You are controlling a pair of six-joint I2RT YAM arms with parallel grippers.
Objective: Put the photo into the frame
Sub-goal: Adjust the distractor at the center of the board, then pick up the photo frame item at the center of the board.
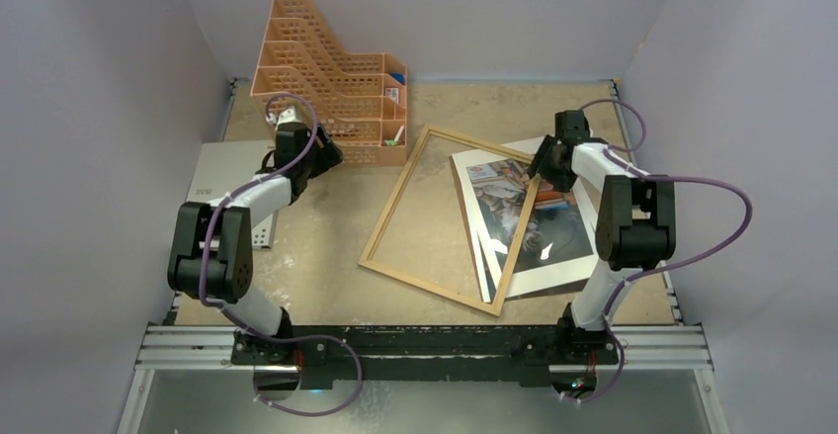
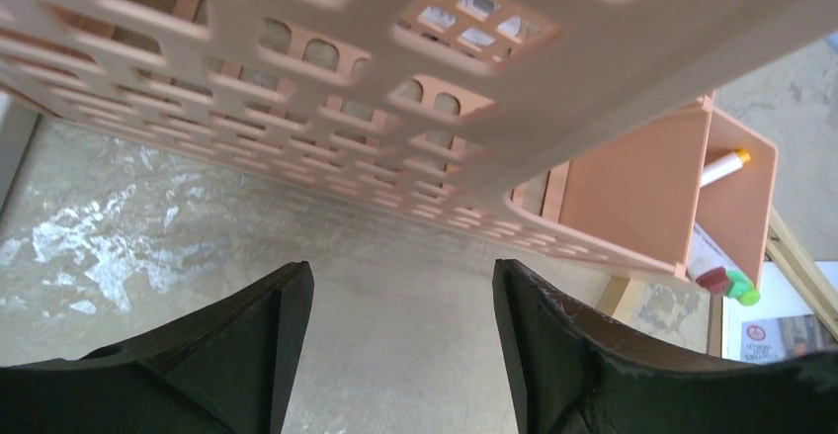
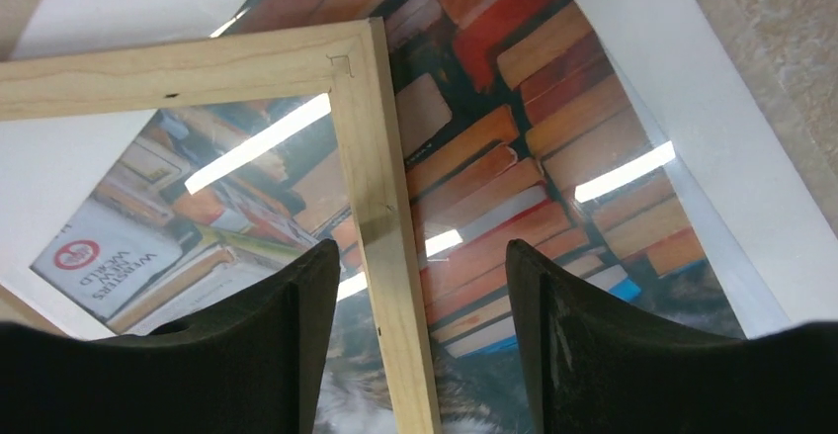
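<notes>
Right claw [image 3: 410, 256] hangs spread over the frame [image 3: 380, 157], its 2 fingers [image 3: 247, 355] straddling one light-wood rail near a corner and pinching nothing. Under that rail lies the photo [image 3: 514, 147], face up on the right side of the worktop [image 1: 326, 256], part of it inside the frame's opening and part outside. It is a glossy print with a wide white border, showing stacked books in red, orange and brown, with grey fur at the lower edge. One white book in the print bears a red round mark and wording that appears to read "Webster's New World". Ceiling lights glare off the surface. Left claw [image 2: 400, 276] is also spread and grips nothing, well apart from the frame, just beside the orange lattice organizer [image 2: 395, 78], where a marker [image 2: 724, 167] shows in 1 end compartment.
</notes>
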